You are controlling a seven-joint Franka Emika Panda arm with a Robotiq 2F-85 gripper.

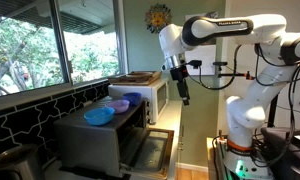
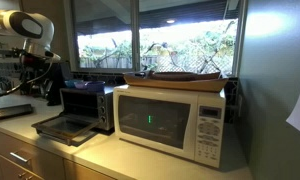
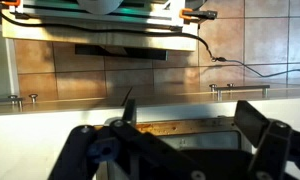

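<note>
Hanging above the open door (image 1: pixel 150 150) of the toaster oven (image 1: pixel 95 145), the fingers (image 3: pixel 90 152) are seen spread wide apart, with nothing held between them. The toaster oven is found below them and to one side, untouched. Blue dishes (image 1: pixel 100 116) are seen on its top, off to the fingers' side.

Silver-gray toaster oven (image 2: pixel 90 106), door (image 2: pixel 65 127) open

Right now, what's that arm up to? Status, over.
Jaws open, empty, hanging near toaster oven. Its door folded down. Blue bowl, purple bowl on top. Nothing seen in the way.
</note>
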